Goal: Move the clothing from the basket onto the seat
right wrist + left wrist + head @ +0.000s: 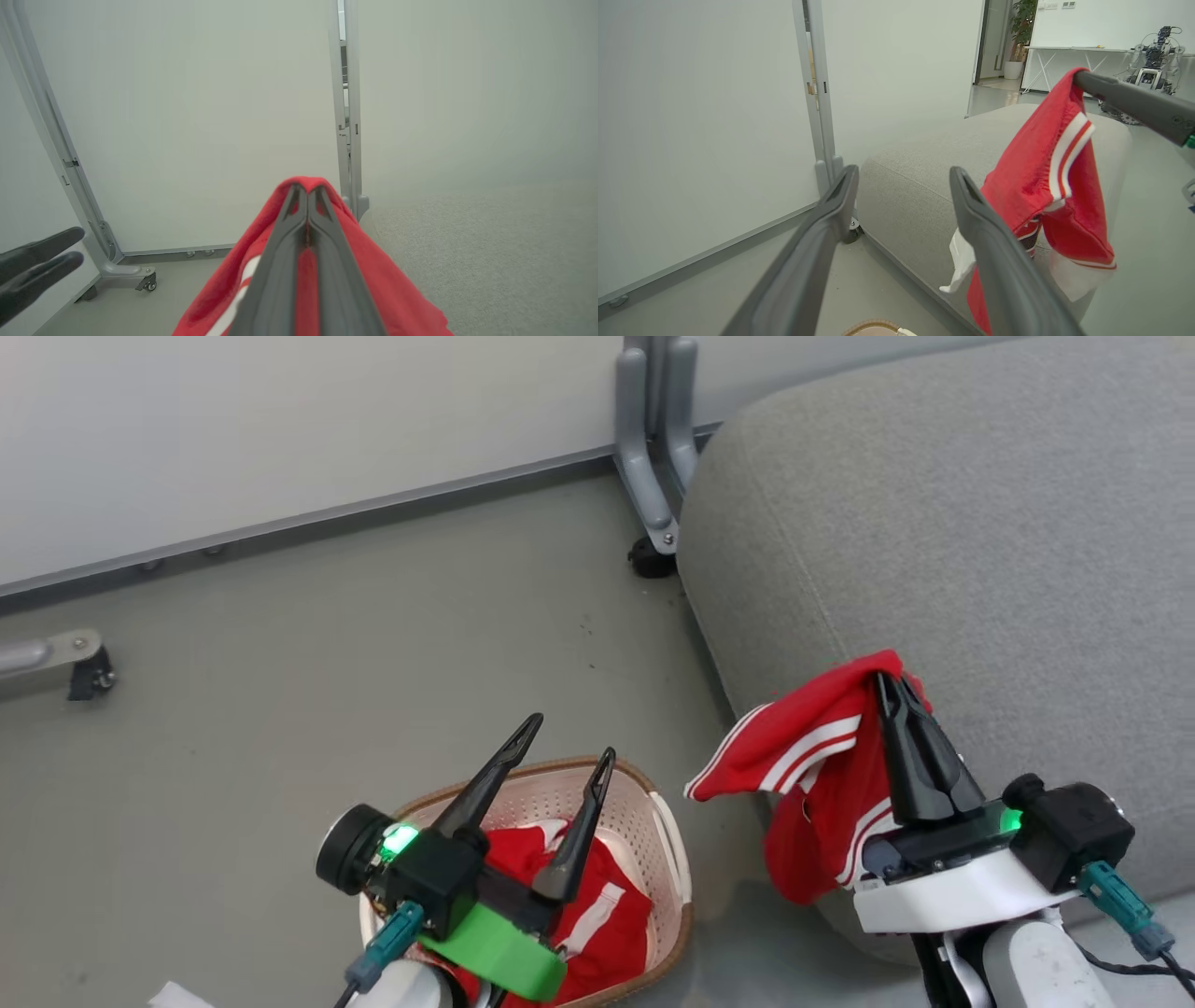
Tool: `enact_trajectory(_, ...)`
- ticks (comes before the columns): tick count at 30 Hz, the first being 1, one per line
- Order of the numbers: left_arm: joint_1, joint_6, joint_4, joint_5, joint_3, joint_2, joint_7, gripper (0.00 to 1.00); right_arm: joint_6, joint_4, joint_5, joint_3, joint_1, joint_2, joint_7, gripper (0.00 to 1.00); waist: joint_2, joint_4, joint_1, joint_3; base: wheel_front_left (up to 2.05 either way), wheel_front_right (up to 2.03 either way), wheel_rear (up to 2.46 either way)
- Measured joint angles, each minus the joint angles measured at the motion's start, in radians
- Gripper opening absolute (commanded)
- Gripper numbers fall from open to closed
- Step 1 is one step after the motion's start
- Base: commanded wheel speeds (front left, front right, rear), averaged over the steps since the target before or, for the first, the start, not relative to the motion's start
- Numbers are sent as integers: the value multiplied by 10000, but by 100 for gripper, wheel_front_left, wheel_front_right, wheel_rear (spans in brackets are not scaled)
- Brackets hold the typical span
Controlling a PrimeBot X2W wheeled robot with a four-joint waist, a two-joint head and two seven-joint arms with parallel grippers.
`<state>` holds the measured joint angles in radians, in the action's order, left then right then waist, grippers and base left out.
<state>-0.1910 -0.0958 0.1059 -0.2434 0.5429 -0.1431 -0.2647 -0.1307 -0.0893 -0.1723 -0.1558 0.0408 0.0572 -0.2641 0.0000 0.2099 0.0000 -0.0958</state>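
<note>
The right end effector (889, 683), fingers closed on a pinch of one red garment (812, 756), holds it hanging at the left edge of the seat (980, 523), likely to drop it there; the left end effector (572, 735), spread wide and empty, hovers over the basket (674, 859) holding the second garment (607, 919).

Lifted garment (803, 756): red with broad white stripes, hanging crumpled from the pressed-together fingertips of the right gripper (887, 679), drooping at the seat's near edge, at 2 o'clock from the basket.
Second garment (621, 947): red with a white stripe, lying bunched inside the basket.
Basket (546, 800): cream perforated plastic with a brown woven rim, standing upright at 6 o'clock in the head view, just beside the seat.
Seat (980, 523): large grey woven cushion with a rounded corner, spreading from 1 to 4 o'clock.
</note>
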Motion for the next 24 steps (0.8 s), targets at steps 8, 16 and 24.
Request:
enact_trajectory(8,693,-184,-677,539,-341,-385,0,100,0,-890,-259,709,-91,-58,0,0,0,1069,0,-876,0,0,0)
enact_trajectory(16,157,-290,-1519,899,50,-1081,-2,100,0,-1417,-355,2349,2126,-65,0,0,0,1403,0,-2244,0,0,0)
enact_trajectory(24,-614,-330,-2203,953,334,-1946,0,100,0,-828,-10,4520,5691,790,-2,0,0,1262,2,-3943,0,0,0)
